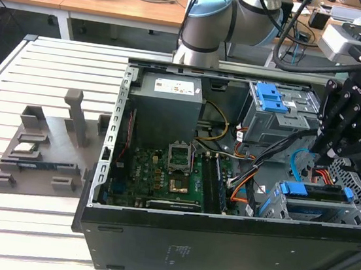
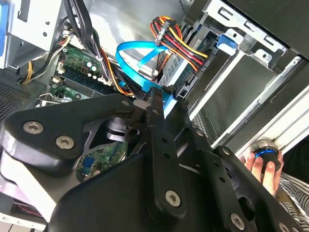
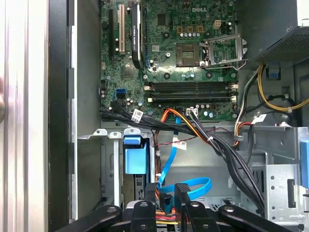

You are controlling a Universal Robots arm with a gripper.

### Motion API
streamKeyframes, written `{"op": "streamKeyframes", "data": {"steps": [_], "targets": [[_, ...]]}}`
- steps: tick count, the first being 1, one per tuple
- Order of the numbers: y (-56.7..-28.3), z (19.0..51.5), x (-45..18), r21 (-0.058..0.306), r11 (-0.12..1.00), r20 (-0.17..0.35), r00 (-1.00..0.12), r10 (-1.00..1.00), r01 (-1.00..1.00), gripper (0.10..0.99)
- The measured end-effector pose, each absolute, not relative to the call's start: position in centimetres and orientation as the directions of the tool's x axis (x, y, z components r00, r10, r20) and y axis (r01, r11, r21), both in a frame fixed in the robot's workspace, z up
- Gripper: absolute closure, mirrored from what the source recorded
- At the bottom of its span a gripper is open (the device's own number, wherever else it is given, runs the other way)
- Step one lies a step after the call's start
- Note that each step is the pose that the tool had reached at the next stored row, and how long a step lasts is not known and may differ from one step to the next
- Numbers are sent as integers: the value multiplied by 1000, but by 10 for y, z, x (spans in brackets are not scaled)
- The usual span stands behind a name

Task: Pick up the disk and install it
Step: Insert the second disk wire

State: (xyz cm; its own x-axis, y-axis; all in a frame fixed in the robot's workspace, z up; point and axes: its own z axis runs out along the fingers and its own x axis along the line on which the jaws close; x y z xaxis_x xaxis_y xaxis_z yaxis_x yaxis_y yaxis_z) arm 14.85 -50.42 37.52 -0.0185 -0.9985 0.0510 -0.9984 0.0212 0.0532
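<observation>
So the disk (image 1: 312, 191) already looks parked in the lower drive cage (image 1: 355, 212), at the front corner of the computer case (image 1: 219, 245). Its bright blue carrier runs along the top of the cage. In the first wrist view the carrier's blue end (image 3: 135, 162) pokes out of the cage opening. Whether it's clicked fully home is hard to say.

The gripper (image 1: 320, 152) hangs just above that corner of the case, right over the bundle of cables (image 3: 193, 186) beside the cage. It's part open, but honestly can't tell from these shots if it's got anything in it.

Handling-wise, a drive like this is probably stiff and a bit hefty for its size. It likely doesn't love knocks, and bare metal can be slippery. The plastic carrier edges look like the safer place to grab, squeezing across the long sides and keeping off the label face.

The case lies on its side on a slatted metal table (image 1: 45, 59), with a grey fixture block (image 1: 40, 151) right beside the case. Desks sit behind the case. A person's hand (image 2: 263, 164) rests at the outer edge of the case in the second wrist view.
</observation>
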Motion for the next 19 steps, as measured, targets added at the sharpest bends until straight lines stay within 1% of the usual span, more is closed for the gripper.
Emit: {"op": "streamKeyframes", "data": {"steps": [1, 2, 3, 8, 14, 19], "targets": [[-504, 375, 148, 53, 21, 51, -19, -999, -998, 867], [-504, 375, 148, 53, 21, 51, -18, -999, -998, 867], [-504, 375, 149, 53, 21, 51, -18, -999, -998, 980], [-506, 375, 149, 53, 21, 51, -18, -999, -998, 980], [-529, 369, 149, 54, 21, 53, -18, -998, -998, 980], [-533, 363, 151, 55, 21, 54, -18, -998, -998, 980]]}}
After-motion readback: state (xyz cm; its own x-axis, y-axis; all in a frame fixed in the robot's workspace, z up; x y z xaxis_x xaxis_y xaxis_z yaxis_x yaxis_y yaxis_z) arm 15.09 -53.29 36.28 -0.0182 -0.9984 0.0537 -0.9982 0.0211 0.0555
